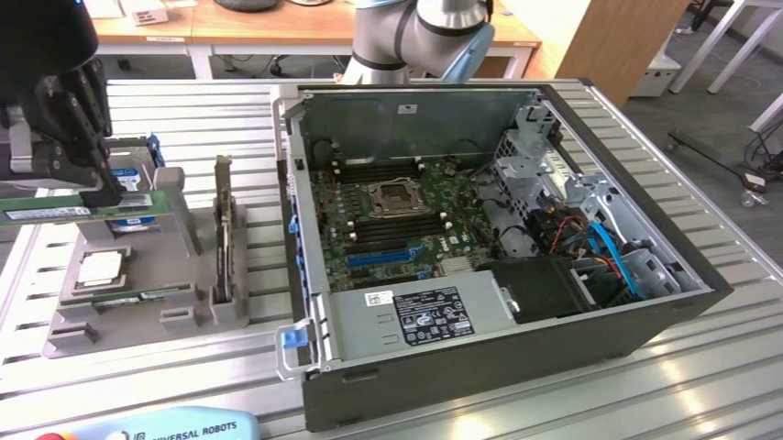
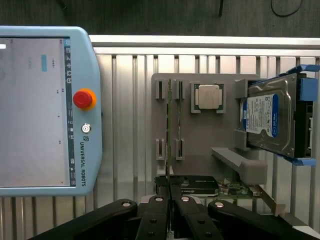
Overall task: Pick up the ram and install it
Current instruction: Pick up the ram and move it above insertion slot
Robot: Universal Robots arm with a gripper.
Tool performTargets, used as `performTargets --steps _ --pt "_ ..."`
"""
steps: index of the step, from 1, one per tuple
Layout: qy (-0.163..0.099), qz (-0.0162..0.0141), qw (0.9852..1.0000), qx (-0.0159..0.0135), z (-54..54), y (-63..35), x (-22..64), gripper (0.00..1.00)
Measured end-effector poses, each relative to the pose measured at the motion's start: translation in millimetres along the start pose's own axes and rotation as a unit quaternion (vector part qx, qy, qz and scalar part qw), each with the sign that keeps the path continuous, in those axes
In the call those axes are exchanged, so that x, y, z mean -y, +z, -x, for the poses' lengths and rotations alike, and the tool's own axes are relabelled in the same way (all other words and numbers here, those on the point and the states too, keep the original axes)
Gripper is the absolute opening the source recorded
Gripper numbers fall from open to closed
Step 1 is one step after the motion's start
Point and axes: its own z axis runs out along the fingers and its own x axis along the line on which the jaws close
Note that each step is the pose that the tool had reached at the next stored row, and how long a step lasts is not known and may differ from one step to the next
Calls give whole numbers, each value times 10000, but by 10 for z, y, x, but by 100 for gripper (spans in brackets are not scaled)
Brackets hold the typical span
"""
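Note:
My gripper is at the exterior view's far left, above the grey parts holder. It is shut on the ram, a green stick with a white label, held level and lifted off the holder. In the wrist view the ram shows edge-on, running out from between the black fingers of my gripper. Another green stick stands in the holder's neighbouring slot. The open computer case lies at the exterior view's right, with memory slots beside the processor socket.
The holder also carries a silver CPU chip, a hard drive with a blue-white label and an upright expansion card. A teach pendant lies on the slatted aluminium table. The case walls rise around the motherboard.

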Motion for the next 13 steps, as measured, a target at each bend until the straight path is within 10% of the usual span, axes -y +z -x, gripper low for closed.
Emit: performTargets --steps 13 --pt "-27 0 10000 0 8 -6 366 12"
